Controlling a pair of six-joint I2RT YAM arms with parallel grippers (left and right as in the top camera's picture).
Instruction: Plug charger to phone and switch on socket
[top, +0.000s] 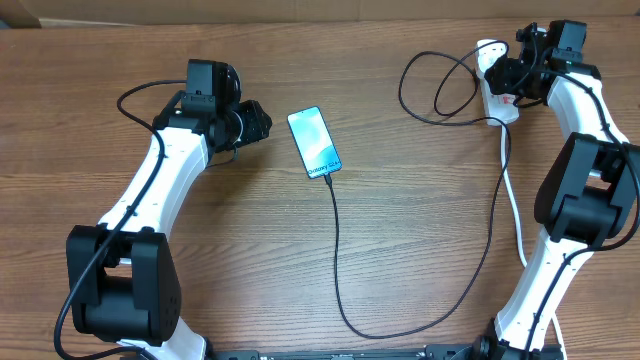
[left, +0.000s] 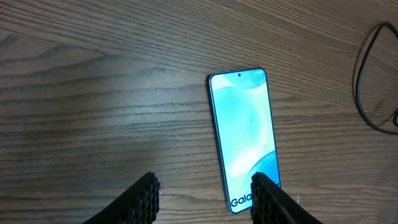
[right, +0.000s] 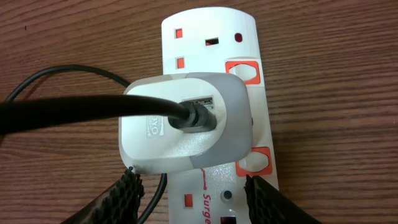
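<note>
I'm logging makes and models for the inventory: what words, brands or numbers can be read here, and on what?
"Gala" on the phone screen; the rest hides behind a finger of the left gripper.
"Surge", red, on the socket; cut off by the picture's edge.
Brand on the charger adapter: partly under its cable, unreadable.
Overhead, the phone's text reads "Galaxy"; the model number after it is too small.

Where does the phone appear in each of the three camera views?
Overhead: the phone lies near the picture's middle, slightly tilted; the black charger cable reaches its lower end.
Left wrist: right of centre, running to the bottom edge, screen lit.
Right wrist: not in it; only the power strip and white plug adapter show.
Shared landmark: the black charger cable, at the right edge of the left wrist view, entering the adapter in the right wrist view.
</note>
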